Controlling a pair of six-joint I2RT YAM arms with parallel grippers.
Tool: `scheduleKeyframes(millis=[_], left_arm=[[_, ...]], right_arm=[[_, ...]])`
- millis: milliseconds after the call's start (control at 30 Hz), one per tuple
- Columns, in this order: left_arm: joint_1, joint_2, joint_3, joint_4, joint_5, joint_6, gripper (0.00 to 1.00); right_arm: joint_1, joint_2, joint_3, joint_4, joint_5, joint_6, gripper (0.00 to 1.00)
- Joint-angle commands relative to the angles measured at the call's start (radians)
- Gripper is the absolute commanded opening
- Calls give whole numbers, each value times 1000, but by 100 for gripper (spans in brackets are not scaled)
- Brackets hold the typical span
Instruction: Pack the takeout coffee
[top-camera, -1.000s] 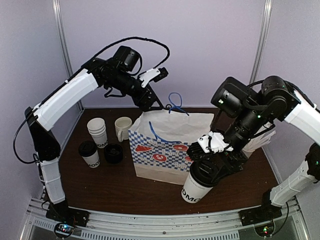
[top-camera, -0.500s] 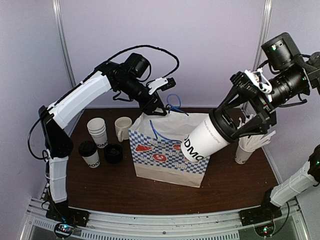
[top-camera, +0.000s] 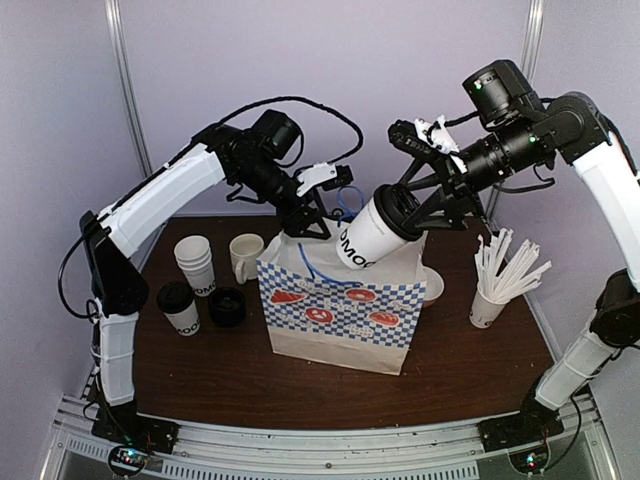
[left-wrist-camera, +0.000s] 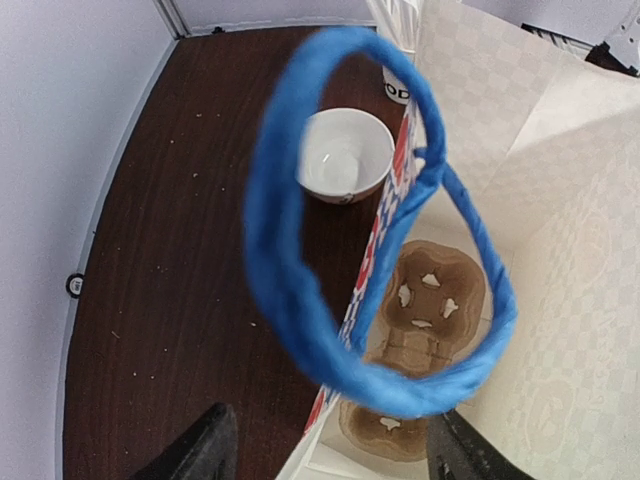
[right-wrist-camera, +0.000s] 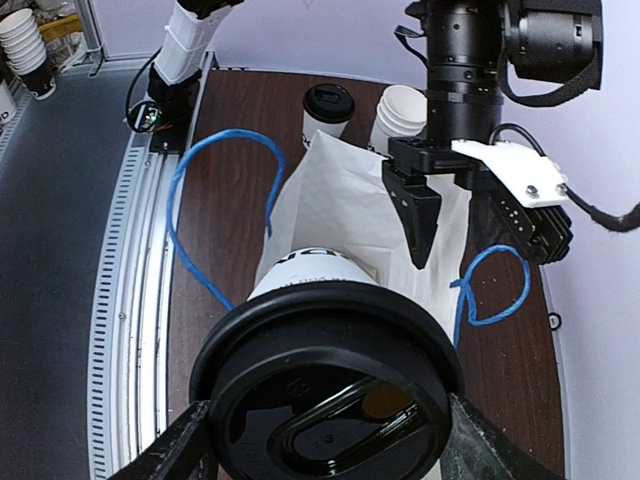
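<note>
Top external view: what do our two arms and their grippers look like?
The left arm and right arm have white link shells, black joints and black wrist housings. A black cable loops above the left arm. The left gripper and right gripper are black with tapered fingers and a white bracket each.

A paper bag (top-camera: 340, 315) is set mid-table (top-camera: 200, 385), and the takeout coffee (top-camera: 372, 232) is held tilted above its open mouth in the right gripper (top-camera: 408, 205). To the bag's left, a stack of cups (top-camera: 196, 262) and a mug (top-camera: 245, 255) are placed behind a lidded cup (top-camera: 180, 307) and a loose lid (top-camera: 227, 306). A bowl (top-camera: 433, 285) is set just behind the bag's right end, a cup of stirrers (top-camera: 487, 305) farther right, and a cup carrier (left-wrist-camera: 420, 300) is laid inside the bag.
</note>
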Motion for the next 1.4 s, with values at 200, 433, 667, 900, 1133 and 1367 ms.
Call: scheduleKeyframes(millis=[200,433,667,900,1133,1367], left_arm=[[-30,3,10,-77,-8,65,24],[-85,-71,-53,-52,-126,57,7],[-126,-169,-87,-38,-198,-21,0],[-192,-222,-140,-39,-341,-122,0],[-206,-260,-173,-58,-436,-264,0],[-212,-288,-203,-60,-369,-305,47]], right_arm=[[-15,17,-9,80,117,47,64],[-14,15,-13,60,99,40,65],[73,-28,-140,77,194,6,65],[222,-19,-242,93,387,-33,64],[305,-10,-304,99,489,-66,63],[375,-42,-413,96,515,-61,63]])
